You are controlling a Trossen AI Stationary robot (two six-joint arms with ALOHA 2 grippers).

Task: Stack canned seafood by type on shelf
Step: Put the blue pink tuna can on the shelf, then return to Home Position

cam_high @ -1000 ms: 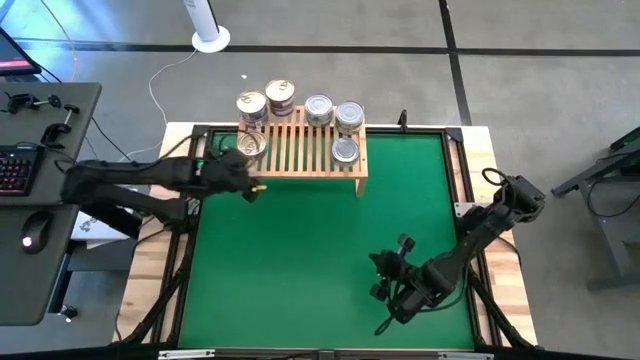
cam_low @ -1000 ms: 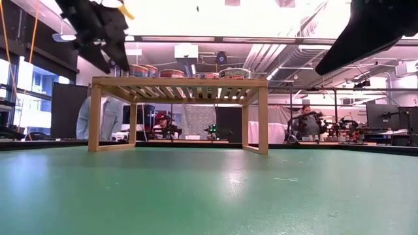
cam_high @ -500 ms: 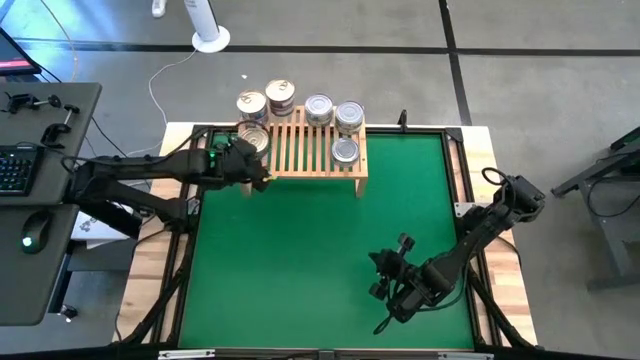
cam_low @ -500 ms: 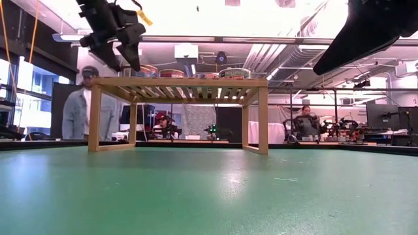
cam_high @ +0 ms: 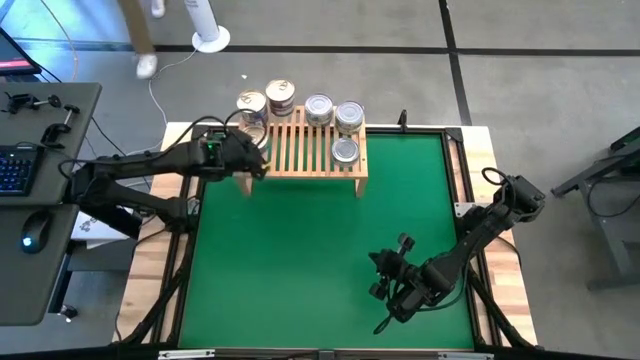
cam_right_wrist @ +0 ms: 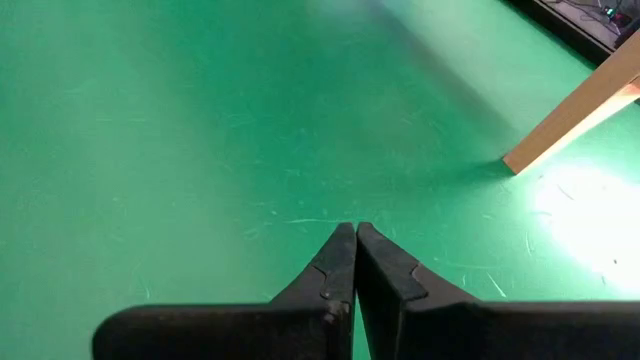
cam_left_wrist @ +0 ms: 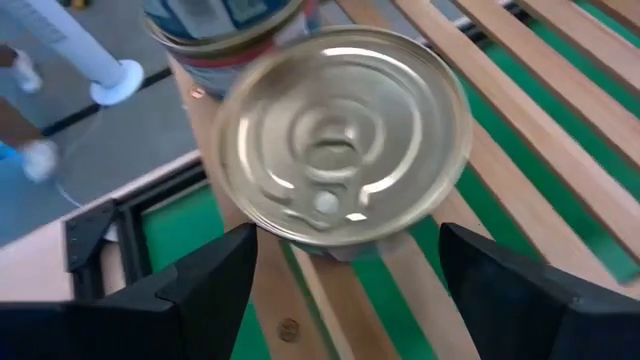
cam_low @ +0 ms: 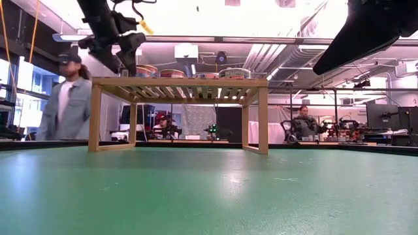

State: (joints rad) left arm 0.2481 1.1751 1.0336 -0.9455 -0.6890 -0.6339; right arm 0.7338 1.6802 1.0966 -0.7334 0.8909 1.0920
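Observation:
A gold-lidded tin [cam_left_wrist: 340,150] stands on the left end of the light-wood shelf [cam_high: 310,160]. My left gripper [cam_left_wrist: 347,235] hovers over it, pointing slantwise down. Its open fingers [cam_left_wrist: 210,285] stand to either side of the tin's near rim, and I see no touch. In the high view the left gripper [cam_high: 255,163] covers that tin. Several more tins [cam_high: 318,108] stand along the shelf's far edge, and a silver one [cam_high: 345,150] sits nearer the middle. My right gripper [cam_right_wrist: 355,232] is shut over the green mat [cam_high: 300,260], near its right front.
A blue-labelled tin [cam_left_wrist: 220,30] stands just behind the gold one. The shelf's legs [cam_low: 262,121] rest on the mat at the far side. A person [cam_low: 65,98] walks behind the table; others sit farther back. A desk with a keyboard [cam_high: 15,170] is at the left.
My left gripper has moved toward the table's far edge, from beside the shelf's left front leg to above the shelf's left end and the gold tin there. A person has walked across the room behind the table.

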